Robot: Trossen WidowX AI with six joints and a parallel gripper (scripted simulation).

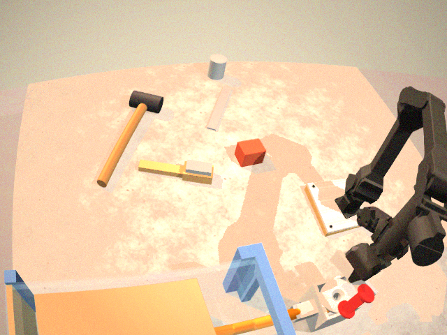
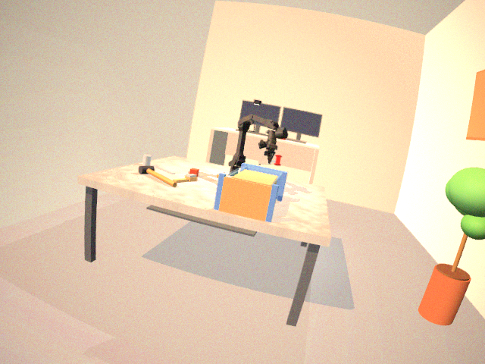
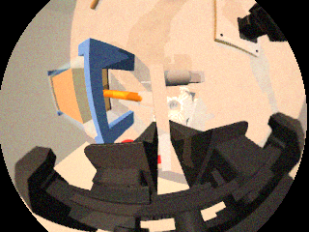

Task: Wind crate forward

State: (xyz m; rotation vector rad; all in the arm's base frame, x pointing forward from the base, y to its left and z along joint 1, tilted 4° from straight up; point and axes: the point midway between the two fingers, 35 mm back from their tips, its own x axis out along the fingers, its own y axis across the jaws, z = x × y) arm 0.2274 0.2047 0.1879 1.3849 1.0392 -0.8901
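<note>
Single arm (image 1: 400, 173) at right of the top view, dark charcoal-grey throughout, boxy angular link housings, rounded cylindrical joint casings, blocky dark gripper (image 3: 161, 161) fingers, curved slotted wrist guard.
</note>
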